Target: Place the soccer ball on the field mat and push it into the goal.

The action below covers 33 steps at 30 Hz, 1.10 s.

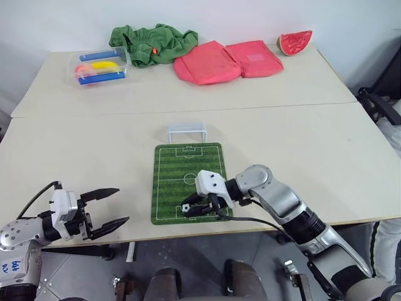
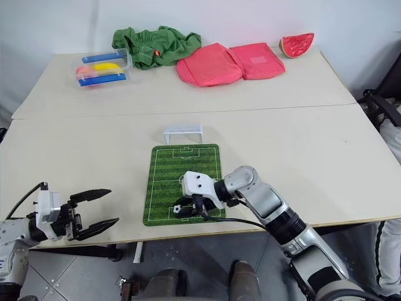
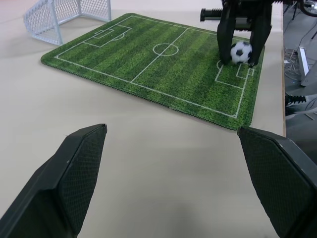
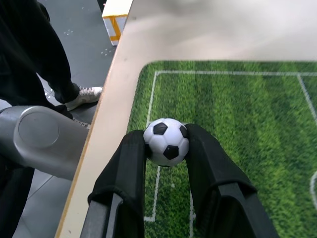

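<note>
The right claw (image 1: 202,207) was clamped on the soccer ball (image 4: 166,141), its two black fingers pinching the ball from either side, low over the near end of the field mat (image 1: 182,172). In the left wrist view the ball looked to be at or just above the mat, inside the near penalty box, though contact could not be confirmed. So the placing step was, by my reading, nearly finished — the ball had reached the mat but had not been let go. Release and the whole push remained.

The goal (image 1: 186,132) stood just beyond the mat's far edge, its mouth facing the mat, roughly in line with the ball. The mat's length between them was bare, leaving an open lane across the stripes.

Edges mattered more at the near side: the ball sat close to the mat's near edge, and the mat itself lay almost at the near rim of the surface (image 1: 326,163) — a loose roll backward could drop it to the floor.

The left claw (image 1: 103,208) hung open and empty, well to the left of the mat, at the surface's near edge.
</note>
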Tool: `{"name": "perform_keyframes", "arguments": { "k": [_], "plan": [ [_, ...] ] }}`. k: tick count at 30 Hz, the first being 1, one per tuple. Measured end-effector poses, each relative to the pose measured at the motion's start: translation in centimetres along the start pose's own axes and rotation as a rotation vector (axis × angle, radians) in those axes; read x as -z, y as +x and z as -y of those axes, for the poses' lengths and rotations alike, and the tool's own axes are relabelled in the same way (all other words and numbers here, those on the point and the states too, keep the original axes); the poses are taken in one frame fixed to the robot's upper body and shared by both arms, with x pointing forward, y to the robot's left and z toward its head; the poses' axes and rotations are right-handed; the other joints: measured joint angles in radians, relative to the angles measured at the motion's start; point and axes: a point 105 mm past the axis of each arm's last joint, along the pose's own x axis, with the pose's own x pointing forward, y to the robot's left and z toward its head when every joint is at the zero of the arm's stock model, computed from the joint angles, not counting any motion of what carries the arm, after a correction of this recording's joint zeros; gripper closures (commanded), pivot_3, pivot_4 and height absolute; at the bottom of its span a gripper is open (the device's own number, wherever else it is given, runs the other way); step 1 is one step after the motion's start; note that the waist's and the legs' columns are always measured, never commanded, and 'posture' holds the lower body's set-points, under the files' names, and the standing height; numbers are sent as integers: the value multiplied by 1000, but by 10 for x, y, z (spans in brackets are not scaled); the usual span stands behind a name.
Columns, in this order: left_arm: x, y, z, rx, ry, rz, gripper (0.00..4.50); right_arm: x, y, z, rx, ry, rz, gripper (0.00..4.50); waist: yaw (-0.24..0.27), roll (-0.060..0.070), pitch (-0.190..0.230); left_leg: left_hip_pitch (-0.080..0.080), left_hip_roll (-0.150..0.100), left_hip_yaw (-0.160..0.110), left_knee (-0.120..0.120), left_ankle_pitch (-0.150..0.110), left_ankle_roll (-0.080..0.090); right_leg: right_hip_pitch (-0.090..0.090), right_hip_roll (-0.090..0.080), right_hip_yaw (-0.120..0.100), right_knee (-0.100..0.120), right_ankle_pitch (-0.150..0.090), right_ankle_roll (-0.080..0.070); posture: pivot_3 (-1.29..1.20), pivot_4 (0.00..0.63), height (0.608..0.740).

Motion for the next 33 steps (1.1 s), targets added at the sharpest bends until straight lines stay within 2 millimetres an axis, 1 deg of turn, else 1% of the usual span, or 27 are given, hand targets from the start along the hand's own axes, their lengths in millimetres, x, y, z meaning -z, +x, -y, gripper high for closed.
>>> {"name": "perform_keyframes", "arguments": {
  "k": [6,8,14,15,16,25,33],
  "plan": [
    [0,0,0,-8,0,-1,0,9,0,3,7,11,-13,3664,-1,0,0,0,0,0,0,0,0,0,0,0,0,0,0,0,150,740],
    [0,0,-1,-12,0,-1,0,9,0,3,2,3,-13,2909,0,0,0,0,0,0,0,0,0,0,0,0,0,0,0,0,150,740],
    [-3,1,-4,-22,11,6,0,9,0,0,-16,-8,-6,953,0,0,0,0,0,0,0,0,0,0,0,0,0,0,0,0,150,740],
    [-3,2,-4,-23,14,8,0,8,0,0,-17,-8,-5,565,0,0,0,0,0,0,0,0,0,0,0,0,0,0,0,0,150,740],
    [-4,2,-5,-23,17,10,0,8,0,0,-18,-8,-3,286,0,0,0,0,0,0,0,0,0,0,0,0,0,0,0,0,150,740],
    [-7,9,-8,-24,28,32,0,6,-3,5,10,4,10,286,0,0,0,0,0,0,0,0,0,0,0,0,0,0,0,0,150,740],
    [-10,12,-10,-23,37,40,0,4,0,5,7,12,19,286,0,0,0,0,0,0,0,0,0,0,0,0,0,0,0,0,150,740]
  ]
}}
